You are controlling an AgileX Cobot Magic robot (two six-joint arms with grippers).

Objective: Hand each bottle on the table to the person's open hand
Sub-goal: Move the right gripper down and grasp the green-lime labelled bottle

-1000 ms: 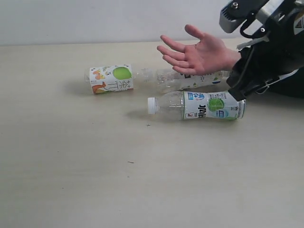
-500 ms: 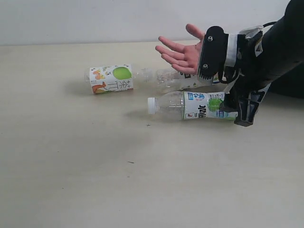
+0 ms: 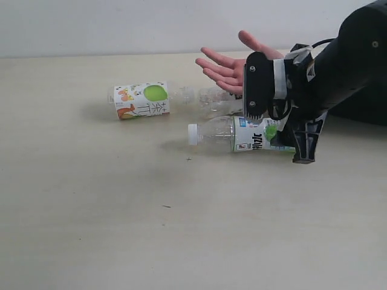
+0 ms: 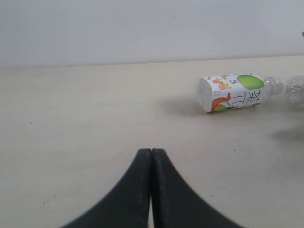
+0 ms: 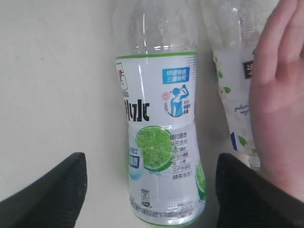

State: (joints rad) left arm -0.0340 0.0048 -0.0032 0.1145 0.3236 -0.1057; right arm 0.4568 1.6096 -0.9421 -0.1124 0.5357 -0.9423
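Note:
Lying on the table [image 3: 91, 211] is a lime-labelled bottle [image 3: 236, 134] with a white cap pointing left. My right gripper [image 3: 279, 127] is open, its fingers still above that bottle's base end [image 5: 159, 137]. Behind it lies a clear bottle [image 3: 211, 98], partly under the person's open hand [image 3: 227, 66], which hovers palm up. A white-labelled bottle with a green spot [image 3: 142, 100] lies farther left. My left gripper [image 4: 151, 151] is shut on nothing, well short of that bottle [image 4: 232, 92].
The person's black sleeve and my right arm [image 3: 351, 60] fill the right side behind the bottles. The hand [image 5: 278, 95] lies close beside my right gripper's far finger [image 5: 247, 190]. A pale wall [image 3: 121, 24] bounds the table's far edge.
My right arm has come down from the upper right and moved left. Its open gripper now hovers above the lime-labelled bottle's base end. The bottles and the hand have barely moved.

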